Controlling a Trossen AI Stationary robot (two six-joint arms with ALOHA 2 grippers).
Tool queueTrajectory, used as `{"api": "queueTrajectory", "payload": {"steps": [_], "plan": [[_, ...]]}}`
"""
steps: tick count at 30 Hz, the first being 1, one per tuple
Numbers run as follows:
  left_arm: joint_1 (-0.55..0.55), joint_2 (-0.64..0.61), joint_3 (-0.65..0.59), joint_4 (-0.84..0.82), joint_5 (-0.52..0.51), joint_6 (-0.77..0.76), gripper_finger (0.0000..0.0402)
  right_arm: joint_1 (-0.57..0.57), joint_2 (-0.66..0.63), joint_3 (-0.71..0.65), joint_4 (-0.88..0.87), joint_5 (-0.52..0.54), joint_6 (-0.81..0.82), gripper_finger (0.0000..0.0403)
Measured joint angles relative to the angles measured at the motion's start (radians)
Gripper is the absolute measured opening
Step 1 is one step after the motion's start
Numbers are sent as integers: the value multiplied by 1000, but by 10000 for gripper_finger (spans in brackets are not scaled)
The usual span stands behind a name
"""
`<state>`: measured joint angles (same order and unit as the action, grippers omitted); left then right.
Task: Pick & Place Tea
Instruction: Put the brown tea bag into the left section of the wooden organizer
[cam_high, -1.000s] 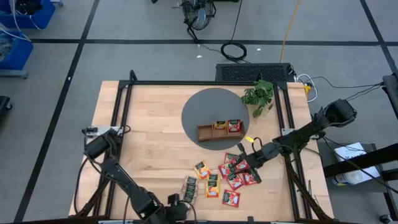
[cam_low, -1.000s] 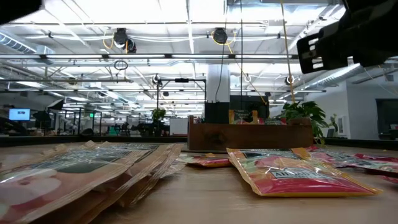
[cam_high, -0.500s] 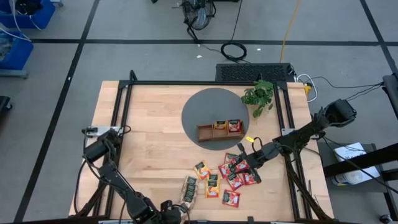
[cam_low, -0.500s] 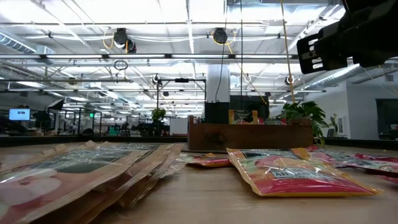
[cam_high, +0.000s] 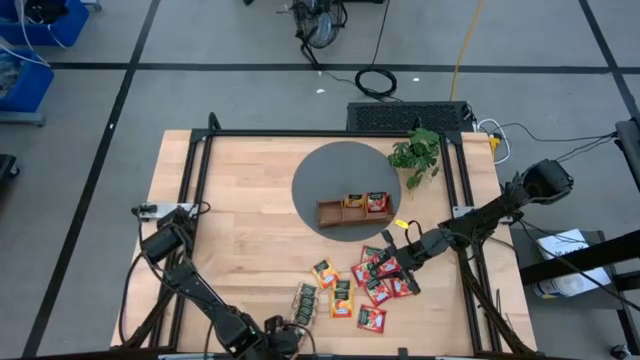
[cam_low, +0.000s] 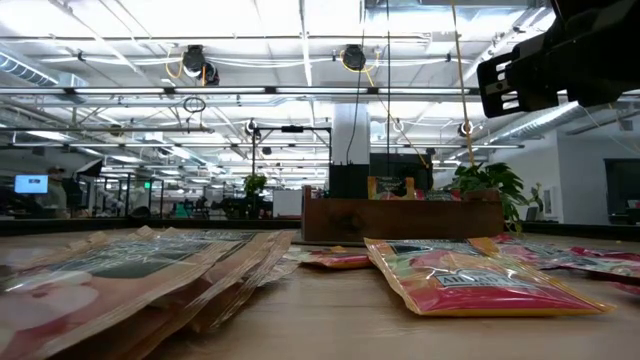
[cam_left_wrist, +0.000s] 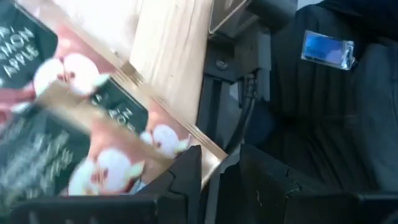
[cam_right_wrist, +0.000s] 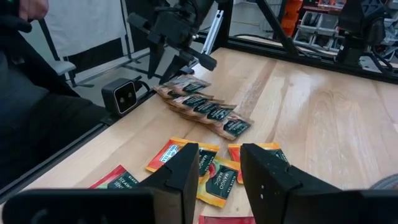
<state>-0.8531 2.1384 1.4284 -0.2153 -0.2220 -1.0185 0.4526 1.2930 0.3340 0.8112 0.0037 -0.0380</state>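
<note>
Tea packets lie flat on the near right part of the table: a fanned beige stack (cam_high: 303, 303), orange ones (cam_high: 341, 298) and red ones (cam_high: 386, 283). The brown tray (cam_high: 352, 208) rests on a grey round mat and holds orange and red packets. My left gripper (cam_high: 283, 335) is open, low at the near edge beside the beige stack (cam_left_wrist: 93, 143); the right wrist view shows it (cam_right_wrist: 179, 57) over that stack's (cam_right_wrist: 202, 102) end. My right gripper (cam_high: 385, 262) hovers open above the red packets, with orange packets (cam_right_wrist: 186, 155) ahead of its fingers. My left gripper has one finger (cam_left_wrist: 186, 171) right beside the corner (cam_left_wrist: 202, 152) of a beige packet at the table's near edge. I cannot tell whether it touches the packet.
A green plant (cam_high: 417, 152) stands at the mat's far right. Black frame rails (cam_high: 200, 200) run along the table's left and right sides. A small camera box (cam_right_wrist: 122, 95) sits at the near edge by the beige stack. Bare wood lies on the left half.
My left arm has shifted a little along the table's near edge, first toward the left, then back toward the beige stack. The packets and my right arm have stayed where they were.
</note>
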Motion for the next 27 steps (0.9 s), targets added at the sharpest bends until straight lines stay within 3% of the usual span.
{"api": "queueTrajectory", "payload": {"steps": [11, 20, 27], "plan": [[37, 0, -2, -85, -3, 29, 113, 0, 0, 0, 0, -4, -2, 105], [37, -10, -99, -26, -42, 16, 113, 0, 0, 0, 0, -4, -3, 105], [62, -7, -122, -15, -32, 112, 113, 0, 10, 1, 8, -4, -12, 105]]}}
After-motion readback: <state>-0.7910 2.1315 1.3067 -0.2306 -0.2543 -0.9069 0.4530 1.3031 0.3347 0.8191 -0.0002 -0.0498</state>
